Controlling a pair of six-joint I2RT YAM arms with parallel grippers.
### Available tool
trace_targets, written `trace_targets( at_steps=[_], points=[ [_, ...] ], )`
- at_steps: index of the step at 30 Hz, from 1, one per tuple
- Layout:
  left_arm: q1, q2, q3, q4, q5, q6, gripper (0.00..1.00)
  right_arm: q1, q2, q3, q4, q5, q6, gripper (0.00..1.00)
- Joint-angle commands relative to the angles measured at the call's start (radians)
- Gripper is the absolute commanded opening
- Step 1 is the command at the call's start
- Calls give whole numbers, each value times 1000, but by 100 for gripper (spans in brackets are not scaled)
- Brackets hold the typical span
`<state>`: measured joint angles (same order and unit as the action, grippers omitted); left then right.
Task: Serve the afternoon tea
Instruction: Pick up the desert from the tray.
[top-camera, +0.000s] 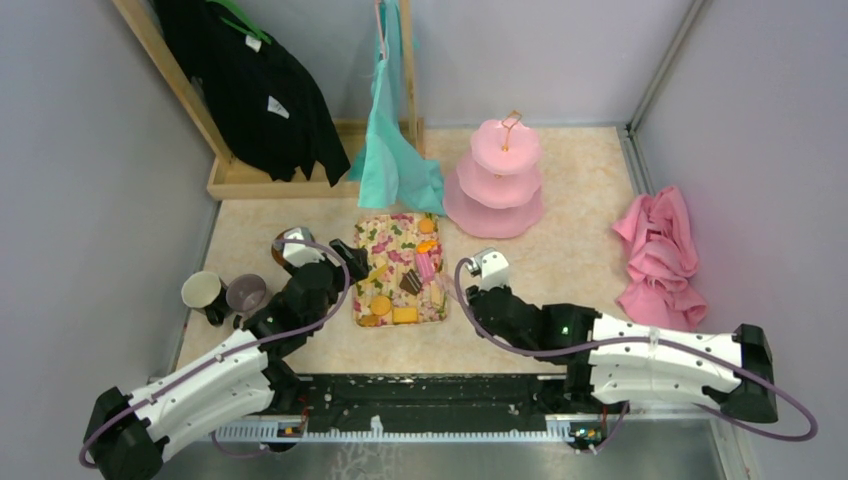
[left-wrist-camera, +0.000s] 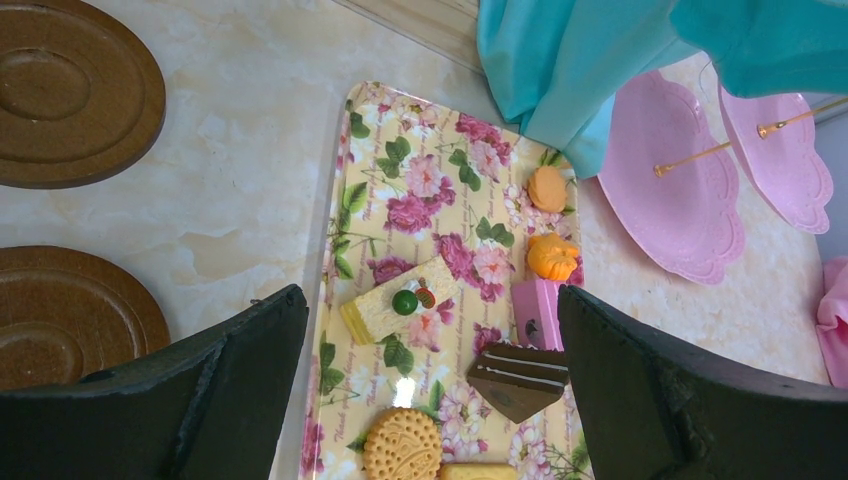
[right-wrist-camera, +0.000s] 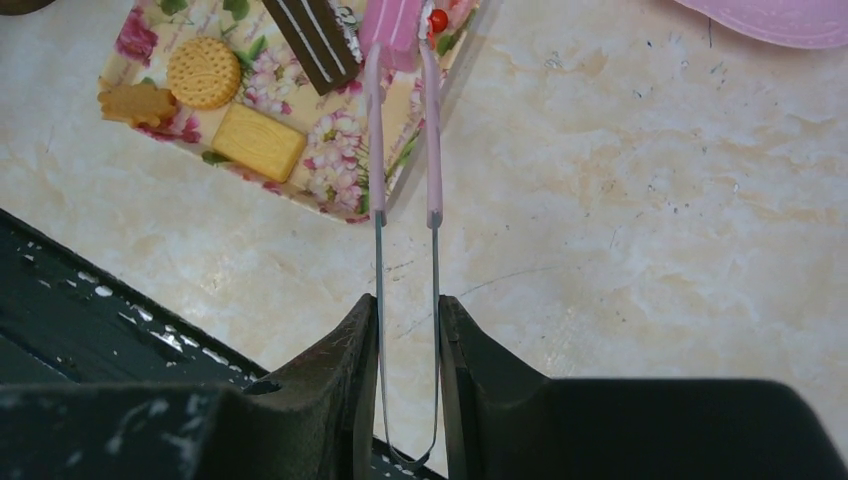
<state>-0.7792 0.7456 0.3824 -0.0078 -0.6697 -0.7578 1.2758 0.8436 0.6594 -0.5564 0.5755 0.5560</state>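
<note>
A floral tray holds the snacks. In the left wrist view these are a yellow cake, a brown cake slice, a pink cake, an orange pumpkin and a round biscuit. My left gripper hangs wide open above them, holding nothing. My right gripper is shut on metal tongs, whose pink tips straddle the pink cake at the tray's edge. The pink three-tier stand stands behind the tray. A cream mug and a mauve mug sit at the left, near two brown saucers.
A crumpled pink cloth lies at the right wall. A teal cloth and black garments hang from a wooden rack at the back. The black base rail runs along the near edge.
</note>
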Motion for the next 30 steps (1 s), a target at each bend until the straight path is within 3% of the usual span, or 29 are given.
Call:
trace_targets(
  at_steps=[1,30],
  points=[
    [-5,-12,0,5,-16,14,99,14,34,83,101,3,-65,25],
    [-5,1,0,12,-36,18,99,14,222,164,249,-56,-197,31]
  ],
)
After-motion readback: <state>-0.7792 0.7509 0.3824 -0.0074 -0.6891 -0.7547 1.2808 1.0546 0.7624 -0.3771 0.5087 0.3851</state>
